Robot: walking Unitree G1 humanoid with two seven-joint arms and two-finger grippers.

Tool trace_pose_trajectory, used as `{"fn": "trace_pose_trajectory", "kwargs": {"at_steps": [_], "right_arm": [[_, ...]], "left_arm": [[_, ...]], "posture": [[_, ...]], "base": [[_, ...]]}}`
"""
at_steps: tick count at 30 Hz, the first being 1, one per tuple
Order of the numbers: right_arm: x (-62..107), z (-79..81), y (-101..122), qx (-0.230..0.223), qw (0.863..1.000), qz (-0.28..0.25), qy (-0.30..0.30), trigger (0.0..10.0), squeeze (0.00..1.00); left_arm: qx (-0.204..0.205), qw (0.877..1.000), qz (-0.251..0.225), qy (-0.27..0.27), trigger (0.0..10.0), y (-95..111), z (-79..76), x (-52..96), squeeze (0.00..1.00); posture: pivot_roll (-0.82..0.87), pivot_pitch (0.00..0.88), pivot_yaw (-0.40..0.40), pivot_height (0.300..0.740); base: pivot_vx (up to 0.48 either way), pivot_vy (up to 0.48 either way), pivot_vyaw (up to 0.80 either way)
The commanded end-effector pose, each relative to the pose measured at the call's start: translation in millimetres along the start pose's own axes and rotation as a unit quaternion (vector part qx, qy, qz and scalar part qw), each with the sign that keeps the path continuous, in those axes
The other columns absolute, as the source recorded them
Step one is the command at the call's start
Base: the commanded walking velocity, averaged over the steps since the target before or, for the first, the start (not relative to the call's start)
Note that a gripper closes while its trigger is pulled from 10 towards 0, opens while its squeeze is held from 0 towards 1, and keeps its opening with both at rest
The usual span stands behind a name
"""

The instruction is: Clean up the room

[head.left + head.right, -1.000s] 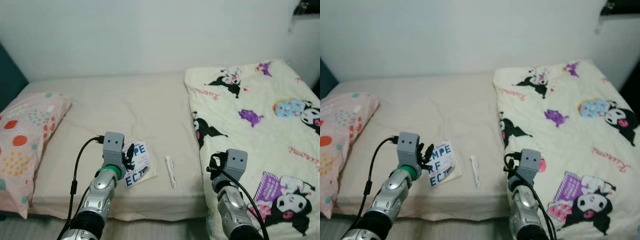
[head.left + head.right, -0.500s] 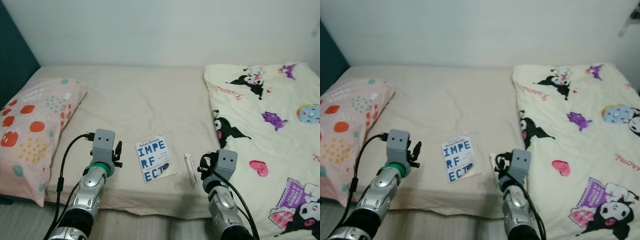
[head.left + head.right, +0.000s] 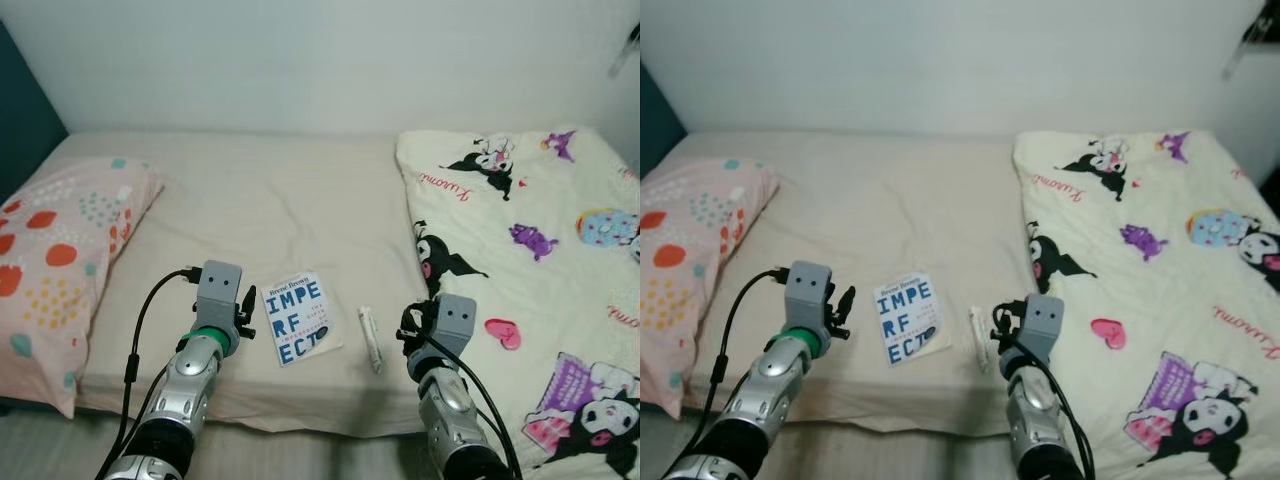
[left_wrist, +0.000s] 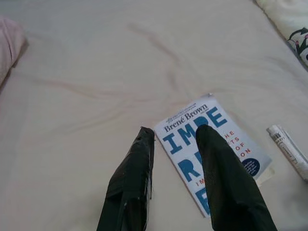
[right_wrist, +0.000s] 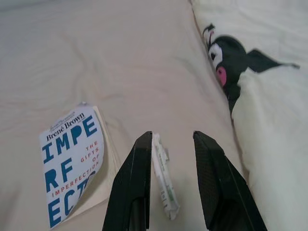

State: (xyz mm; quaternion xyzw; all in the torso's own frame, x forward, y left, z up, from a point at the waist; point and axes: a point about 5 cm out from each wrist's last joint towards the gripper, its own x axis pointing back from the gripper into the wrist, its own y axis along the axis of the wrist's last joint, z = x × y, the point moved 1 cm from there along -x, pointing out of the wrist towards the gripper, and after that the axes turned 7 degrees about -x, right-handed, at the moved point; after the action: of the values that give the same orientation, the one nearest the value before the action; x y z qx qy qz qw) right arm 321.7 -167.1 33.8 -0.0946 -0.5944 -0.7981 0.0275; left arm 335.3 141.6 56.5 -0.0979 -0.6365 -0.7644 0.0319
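While no container is seen anywhere on it, a bed [image 3: 260,200] covered with a beige sheet is spread before the robot, and two loose things are laid near its near edge. A white paperback book [image 3: 297,317] with large blue letters is lying flat, face up, roughly midway across the near part of the mattress. Just to its right, apart from it, a small white tube [image 3: 369,338] is lying on the sheet. A pink pillow [image 3: 55,250] with coloured dots is placed at the left end, and a cream quilt [image 3: 530,260] printed with cartoon figures is spread over the right side.

The left gripper [image 4: 175,139] is held low above the sheet just left of the book, its fingers parted with nothing between them and nothing touched. The right gripper [image 5: 171,139] is held just to the right of the tube, its jaws likewise apart and empty, with the tube seen between the two fingers on the sheet below.
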Motion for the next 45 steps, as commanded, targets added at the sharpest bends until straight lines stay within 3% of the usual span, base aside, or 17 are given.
{"fn": "trace_pose_trajectory", "kwargs": {"at_steps": [1,15,40,45], "right_arm": [[-1.1,2.1,-3,0.008,1.000,0.015,0.011,10.0,0.00],[-2.9,15.3,-5,-0.001,0.999,0.025,0.030,10.0,0.00],[-2.0,12.4,-8,0.003,0.999,0.032,0.022,10.0,0.00],[-6.1,20.0,-4,0.006,0.999,0.034,0.033,10.0,0.00]], "left_arm": [[0.002,1.000,0.016,0.008,10.0,-12,1.0,6.7,0.00],[-0.010,1.000,0.015,0.016,10.0,-16,9.9,13.6,0.00],[-0.022,1.000,0.011,0.008,10.0,-10,11.4,11.0,0.00],[-0.019,0.999,0.012,0.023,10.0,-12,18.5,13.4,0.00]], "posture": [[0.04,0.000,0.030,0.693],[0.07,0.015,0.032,0.651],[0.05,0.010,0.044,0.598],[0.05,0.033,0.031,0.588]], "base": [[0.000,0.000,0.00],[0.000,0.000,0.00],[0.000,0.000,0.00],[0.000,0.000,0.00]]}}
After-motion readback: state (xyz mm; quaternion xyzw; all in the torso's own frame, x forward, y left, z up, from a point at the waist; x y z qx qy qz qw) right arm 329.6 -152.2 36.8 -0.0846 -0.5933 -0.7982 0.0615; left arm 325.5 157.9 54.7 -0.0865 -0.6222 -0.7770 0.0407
